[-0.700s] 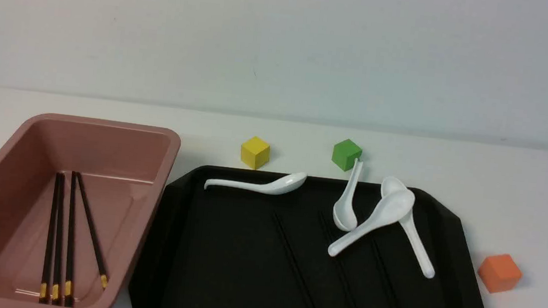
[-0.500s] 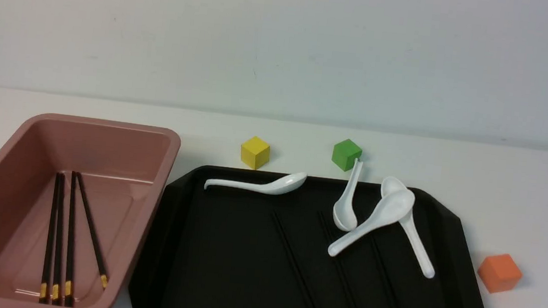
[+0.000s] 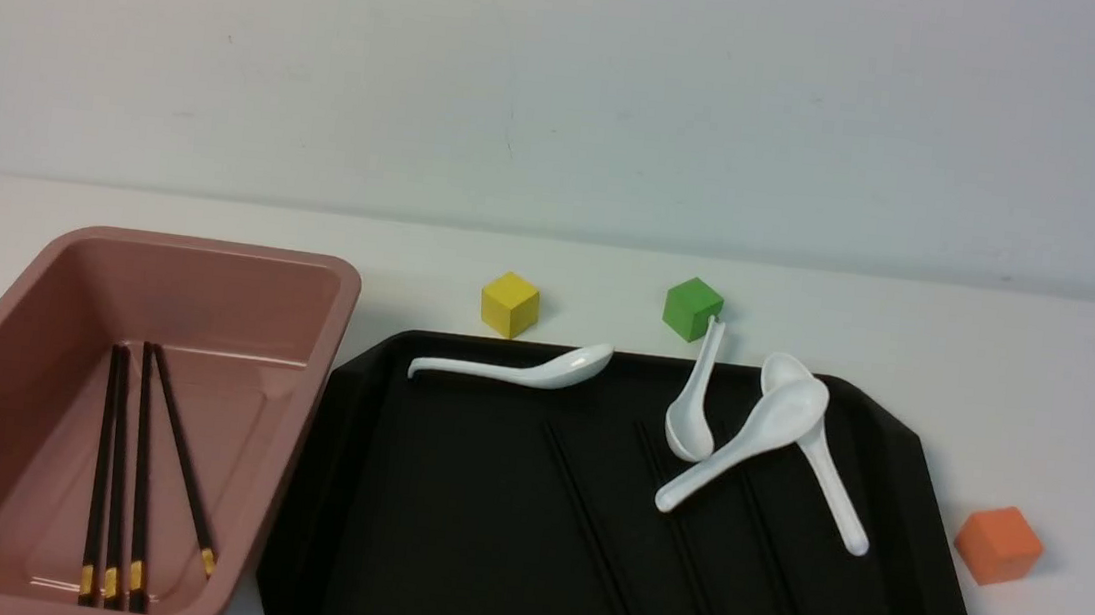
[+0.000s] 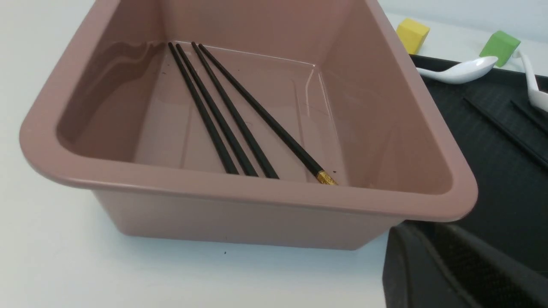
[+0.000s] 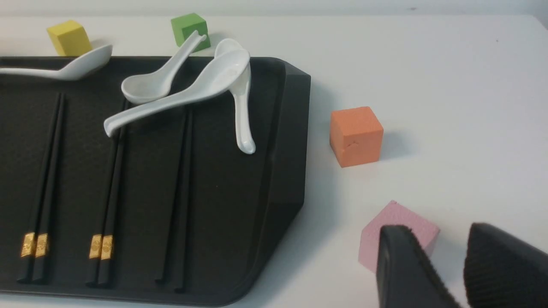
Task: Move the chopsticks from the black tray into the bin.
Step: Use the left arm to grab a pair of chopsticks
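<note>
The pink bin [image 3: 335, 327] stands at the left and holds several black chopsticks [image 3: 140, 469] lying side by side, gold bands toward me. More chopsticks [image 3: 596, 543] lie in pairs on the black tray [image 3: 449, 499] beside it, clearer in the right wrist view as chopsticks [image 5: 110, 188] on the tray [image 5: 291, 128]. Neither gripper shows in the front view. In the left wrist view a black finger [image 4: 419, 273] of my left gripper hangs outside the bin's near corner [image 4: 454, 201], with the chopsticks [image 4: 263, 112] inside. My right gripper [image 5: 441, 231] is open and empty over the table, right of the tray.
Several white spoons [image 3: 746, 437] lie on the tray's far half, one [image 3: 521, 373] along its back rim. A yellow cube [image 3: 509, 304] and a green cube [image 3: 692, 308] sit behind the tray. Right of the tray are an orange cube [image 3: 997, 544] and a pink cube [image 5: 402, 222].
</note>
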Available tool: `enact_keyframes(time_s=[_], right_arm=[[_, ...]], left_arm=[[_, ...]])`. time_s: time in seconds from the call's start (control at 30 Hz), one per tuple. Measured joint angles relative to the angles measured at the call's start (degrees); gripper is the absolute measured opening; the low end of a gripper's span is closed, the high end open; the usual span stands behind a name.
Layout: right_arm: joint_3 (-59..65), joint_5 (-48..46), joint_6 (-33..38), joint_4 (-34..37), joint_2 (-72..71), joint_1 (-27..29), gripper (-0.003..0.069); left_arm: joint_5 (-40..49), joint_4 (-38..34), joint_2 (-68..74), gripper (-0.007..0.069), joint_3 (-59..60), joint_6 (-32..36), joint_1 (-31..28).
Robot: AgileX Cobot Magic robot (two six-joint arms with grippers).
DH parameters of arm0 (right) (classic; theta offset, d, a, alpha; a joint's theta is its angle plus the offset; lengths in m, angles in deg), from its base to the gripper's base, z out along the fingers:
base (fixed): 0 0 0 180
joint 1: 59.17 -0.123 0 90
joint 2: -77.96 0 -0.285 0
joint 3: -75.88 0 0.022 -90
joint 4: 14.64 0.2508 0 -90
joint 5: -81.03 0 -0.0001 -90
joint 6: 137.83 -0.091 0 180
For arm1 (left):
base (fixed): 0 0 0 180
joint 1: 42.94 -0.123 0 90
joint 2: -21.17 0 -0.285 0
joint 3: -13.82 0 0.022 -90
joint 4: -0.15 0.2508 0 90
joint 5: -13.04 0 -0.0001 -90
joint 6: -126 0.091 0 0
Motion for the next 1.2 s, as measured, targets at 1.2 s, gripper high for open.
enact_keyframes(time_s=[1.2], right_arm=[[0.00,0.00,0.00,0.00,0.00,0.00,0.0240]], left_arm=[[-0.21,-49.19,5.06,-0.0013,-13.84,-19.55,0.00]])
